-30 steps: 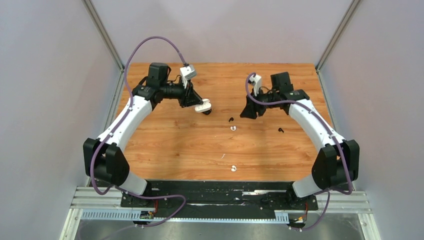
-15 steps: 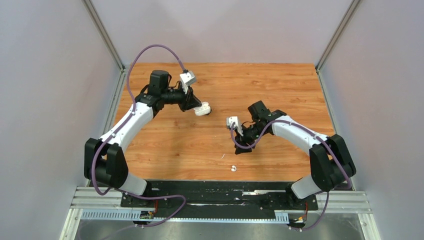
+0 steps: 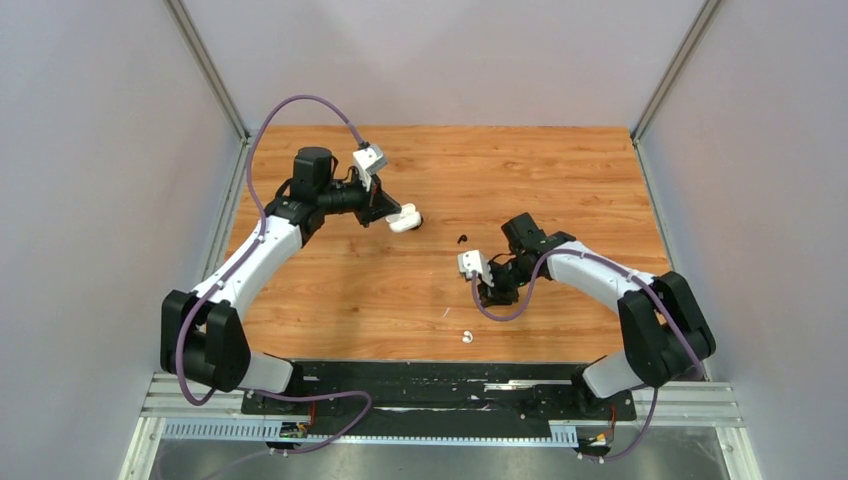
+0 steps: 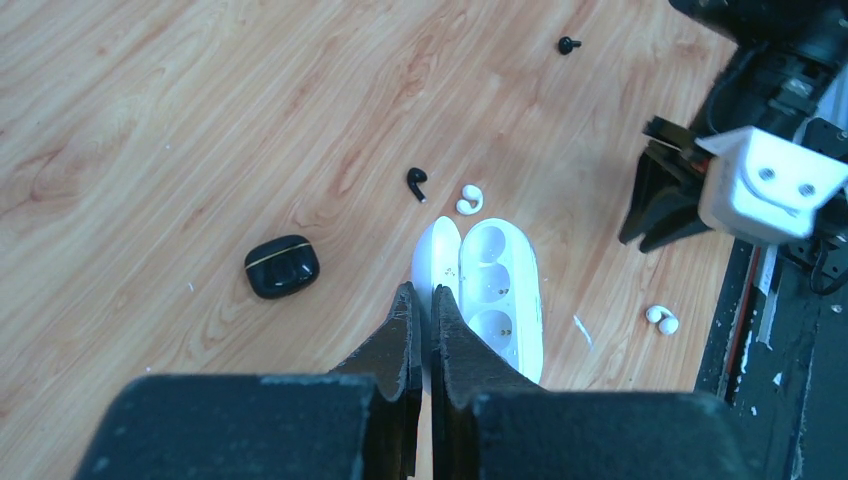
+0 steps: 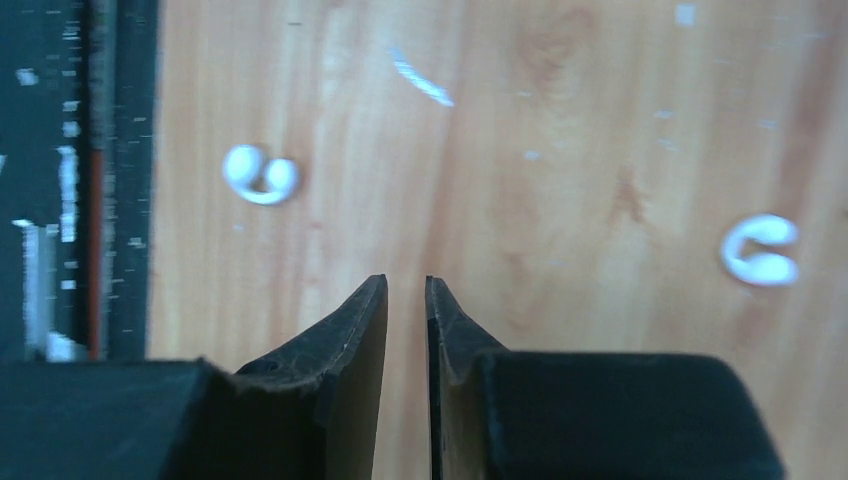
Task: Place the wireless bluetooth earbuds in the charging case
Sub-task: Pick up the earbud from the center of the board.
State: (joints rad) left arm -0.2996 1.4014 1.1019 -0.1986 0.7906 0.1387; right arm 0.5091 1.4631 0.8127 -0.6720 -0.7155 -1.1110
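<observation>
Here, your left gripper (image 4: 421, 290) clamped the open white charging case (image 4: 500, 290) by its lid (image 4: 437, 262); your right gripper (image 5: 406, 290) stood narrowly parted, holding nothing, between two white earbuds (image 5: 262, 175) lying on the tabletop (image 5: 560, 120).

Right hand (image 5: 406, 288) hung over table (image 5: 560, 150), wood open around it; front white earbud (image 5: 260, 175) lay off one side, rear white earbud (image 5: 760, 250) off the other. Black case (image 4: 281, 266) and held white case (image 4: 500, 290) stood well back.
</observation>
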